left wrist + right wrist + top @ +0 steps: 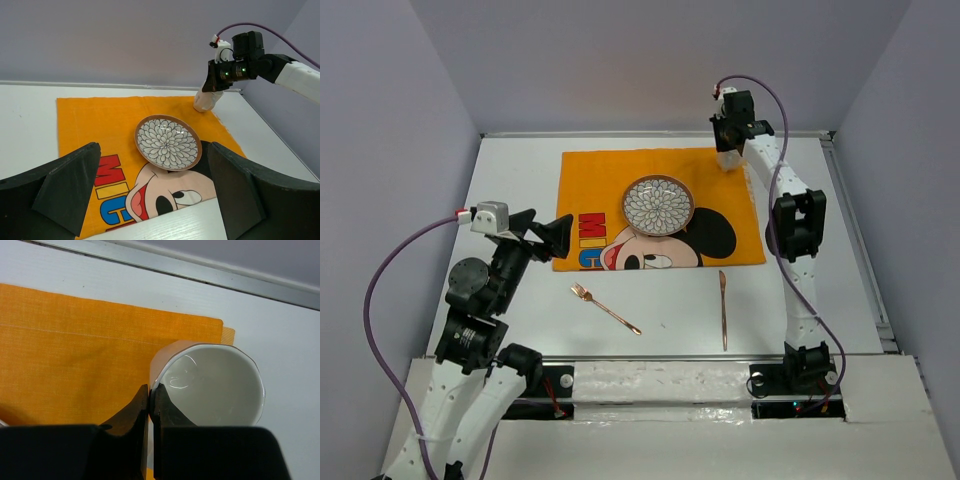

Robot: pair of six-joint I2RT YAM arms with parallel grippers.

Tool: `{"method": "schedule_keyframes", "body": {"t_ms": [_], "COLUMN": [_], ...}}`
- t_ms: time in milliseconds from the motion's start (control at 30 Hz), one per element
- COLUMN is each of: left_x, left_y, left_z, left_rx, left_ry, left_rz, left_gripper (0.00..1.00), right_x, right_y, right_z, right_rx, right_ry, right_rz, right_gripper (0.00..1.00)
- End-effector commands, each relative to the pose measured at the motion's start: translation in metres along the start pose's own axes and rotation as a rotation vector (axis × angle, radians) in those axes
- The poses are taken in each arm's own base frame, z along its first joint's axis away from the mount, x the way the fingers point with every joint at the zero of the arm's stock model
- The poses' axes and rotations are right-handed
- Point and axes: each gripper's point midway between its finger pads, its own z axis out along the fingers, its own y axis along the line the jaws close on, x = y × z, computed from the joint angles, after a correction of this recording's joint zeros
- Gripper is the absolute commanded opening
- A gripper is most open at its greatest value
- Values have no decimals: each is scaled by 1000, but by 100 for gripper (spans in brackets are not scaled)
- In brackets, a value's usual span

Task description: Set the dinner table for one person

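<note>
The table (pixel 510 190) is smooth, matt white, edged at the far side by a dull metal rail (pixel 200 269). The placemat (pixel 595 180) on it is orange cloth, matt, with a fine visible weave. The plate (pixel 658 205) and cup (pixel 215 385) look like glazed ceramic, glossy enough to catch highlights, while the fork (pixel 605 307) and knife (pixel 723 310) are shiny copper-toned metal, and the jaws look like matt black plastic.

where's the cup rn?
Top view: the cup is at the far right corner of the orange placemat, beyond and right of the patterned plate, its rim pinched by the right gripper.
</note>
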Motion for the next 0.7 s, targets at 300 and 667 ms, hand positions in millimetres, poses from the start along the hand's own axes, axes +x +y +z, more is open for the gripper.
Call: {"method": "schedule_keyframes", "body": {"t_ms": [300,667], "left_x": [-11,-15], "left_y": [-1,3], "left_z": [3,2], "left_rx": [12,-8], "left_ry": [-43,-59], "left_rz": [19,15], "left_gripper": [99,99], "right_x": [-56,-86], "right_y": [-12,40], "right_z": [-19,-136], "right_rx": [49,-63], "right_ry": [-160,-259], "right_rz": [-13,70], "right_gripper": [56,86]}}
